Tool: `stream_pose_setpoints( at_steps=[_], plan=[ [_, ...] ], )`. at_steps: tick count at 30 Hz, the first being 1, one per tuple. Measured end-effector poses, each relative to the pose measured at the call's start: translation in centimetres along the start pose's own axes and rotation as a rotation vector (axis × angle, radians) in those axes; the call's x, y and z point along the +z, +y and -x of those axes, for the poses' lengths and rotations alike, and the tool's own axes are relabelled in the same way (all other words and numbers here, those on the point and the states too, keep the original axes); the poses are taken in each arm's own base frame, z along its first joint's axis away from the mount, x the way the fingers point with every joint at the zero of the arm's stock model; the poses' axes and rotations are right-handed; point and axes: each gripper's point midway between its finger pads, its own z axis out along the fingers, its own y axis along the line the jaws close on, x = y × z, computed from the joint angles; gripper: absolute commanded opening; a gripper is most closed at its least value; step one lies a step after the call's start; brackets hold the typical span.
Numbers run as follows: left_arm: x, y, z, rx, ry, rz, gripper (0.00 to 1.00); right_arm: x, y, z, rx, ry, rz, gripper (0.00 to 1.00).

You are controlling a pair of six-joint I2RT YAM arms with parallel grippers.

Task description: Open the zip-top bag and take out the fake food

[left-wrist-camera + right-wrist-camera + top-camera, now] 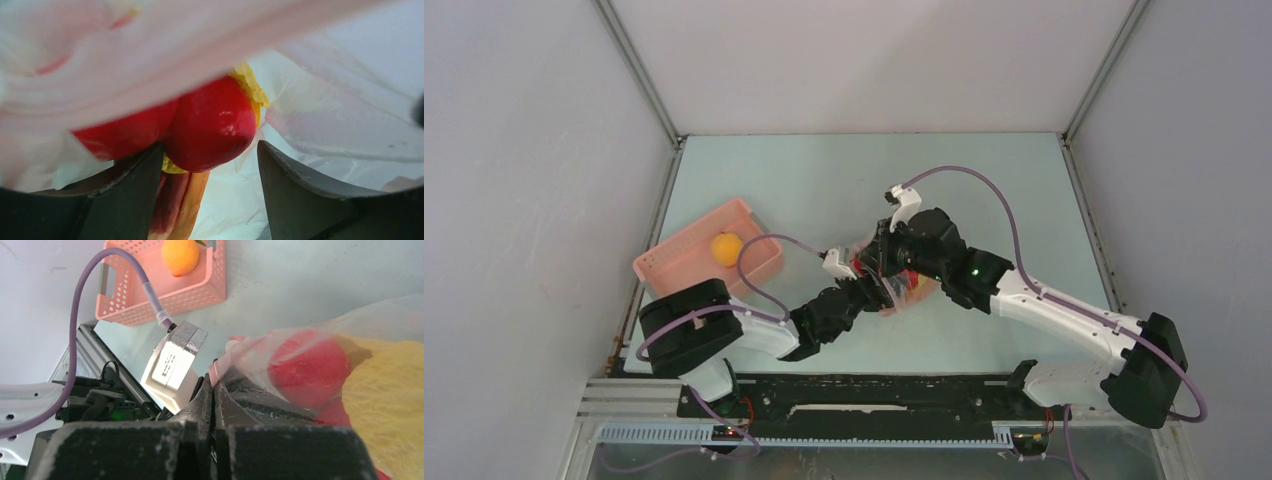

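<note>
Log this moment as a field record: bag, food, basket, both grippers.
bag: zip-top bag held by the right gripper, food inside
in bag: red fruits, yellow piece, orange stick
basket: pink basket off to the left, holding the orange-yellow fruit
left gripper: open, fingers either side of a red fruit
right gripper: shut on the bag's pinkish edge
</note>
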Motion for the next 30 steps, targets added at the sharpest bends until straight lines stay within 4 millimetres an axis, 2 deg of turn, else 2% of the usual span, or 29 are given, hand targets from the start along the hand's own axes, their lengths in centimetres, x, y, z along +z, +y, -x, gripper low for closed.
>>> stream_pose_setpoints(
  at_steps=[4,12,16,17,21,24,27,30],
  plan=[
    [0.3,0.2,-0.2,0.008,-0.013,-0.006,0.65,0.7,-0.3,-0.5,-0.002,0.008,-0.019,0.00],
    [0.2,-0.3,-0.5,0.021,-0.021,-0.046,0.37,1.3,-0.4,-1.2,-0.013,0.017,-0.045,0.00],
    [-0.5,-0.3,-0.8,0.032,-0.004,-0.059,0.33,1.2,-0.4,-1.9,-0.022,0.035,-0.053,0.00],
    [-0.7,-0.2,-0.8,0.034,0.000,-0.058,0.34,1.1,-0.3,-2.0,-0.023,0.039,-0.051,0.00],
    [-1.8,0.1,-0.7,0.058,0.018,-0.027,0.49,0.6,0.1,-2.0,-0.030,0.038,-0.043,0.00],
    [-2.6,-0.2,0.5,0.087,-0.010,0.001,0.61,0.0,-0.1,-2.0,-0.036,0.043,-0.056,0.00],
    [-3.5,-0.3,1.6,0.124,-0.046,0.046,0.67,-0.2,-0.4,-2.5,-0.038,0.062,-0.072,0.00],
    [-4.0,0.3,1.9,0.147,-0.062,0.102,0.72,-0.3,-0.6,-2.9,-0.038,0.074,-0.079,0.00]
  ],
)
